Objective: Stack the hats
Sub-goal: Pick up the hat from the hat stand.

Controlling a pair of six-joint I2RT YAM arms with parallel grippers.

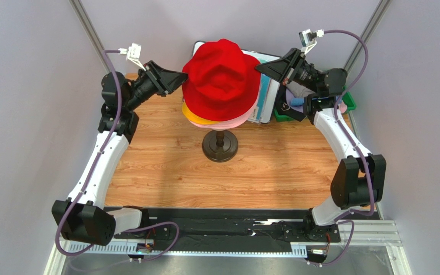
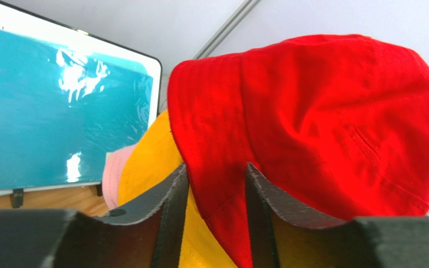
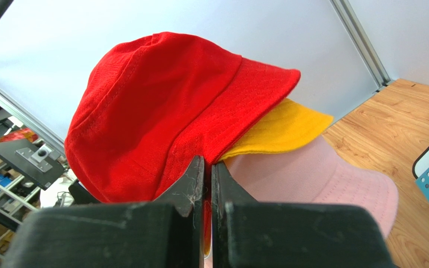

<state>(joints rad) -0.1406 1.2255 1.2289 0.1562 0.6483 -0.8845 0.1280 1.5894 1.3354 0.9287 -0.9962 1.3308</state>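
Observation:
A red hat lies on top of an orange-yellow hat and a pink hat, all on a stand with a dark round base. My left gripper is at the red hat's left brim. In the left wrist view the gripper is open, with the red brim and the orange-yellow hat between its fingers. My right gripper is at the right brim. In the right wrist view the gripper is shut on the red brim, above the orange-yellow and pink brims.
A teal sheet in a white frame stands behind the stand and also shows in the left wrist view. A green bin sits at the back right behind my right arm. The wooden tabletop spreads in front of the stand.

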